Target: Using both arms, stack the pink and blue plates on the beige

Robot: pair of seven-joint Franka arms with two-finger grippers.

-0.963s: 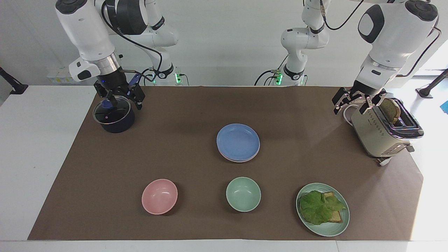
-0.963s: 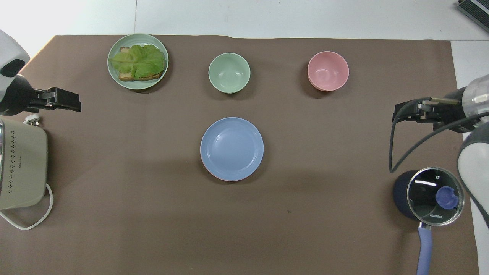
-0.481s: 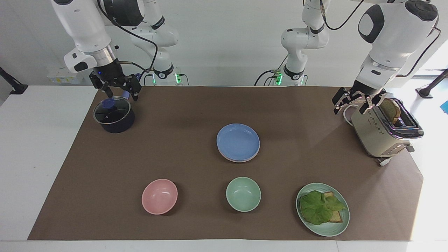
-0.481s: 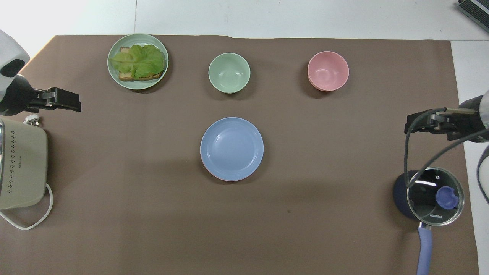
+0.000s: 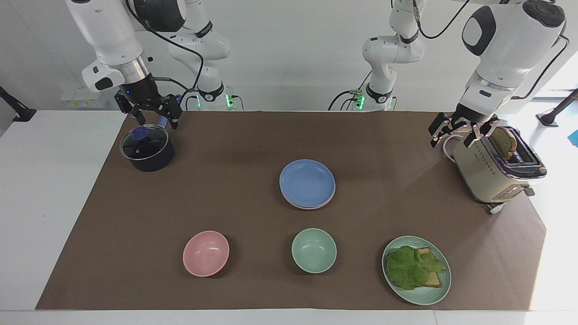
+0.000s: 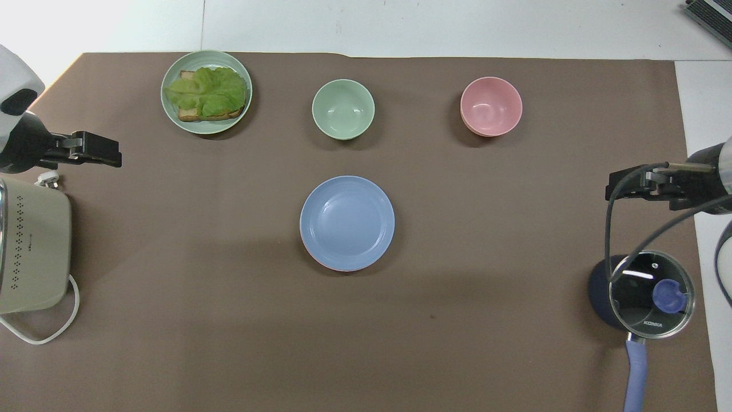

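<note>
The blue plate [image 5: 307, 183] [image 6: 347, 222] lies in the middle of the brown mat. It rests on the pink plate, of which only a thin edge [image 5: 307, 207] [image 6: 337, 268] peeks out. The beige plate is hidden. My right gripper [image 5: 156, 122] [image 6: 615, 187] hangs open and holds nothing; it is above the mat beside a lidded pot, at the right arm's end. At the left arm's end my left gripper [image 5: 453, 137] [image 6: 117, 157] waits open and holds nothing, in the air next to a toaster. Neither gripper is near the plates.
A dark pot with a glass lid [image 5: 146, 149] [image 6: 649, 292] stands below the right gripper. A cream toaster [image 5: 490, 169] [image 6: 31, 246] holds bread. Farther from the robots stand a pink bowl [image 5: 206, 253], a green bowl [image 5: 314, 250] and a green plate [image 5: 424, 300] with bread and lettuce.
My right gripper has drawn back toward its own end of the table, still open. The left arm and the plates have not moved.
</note>
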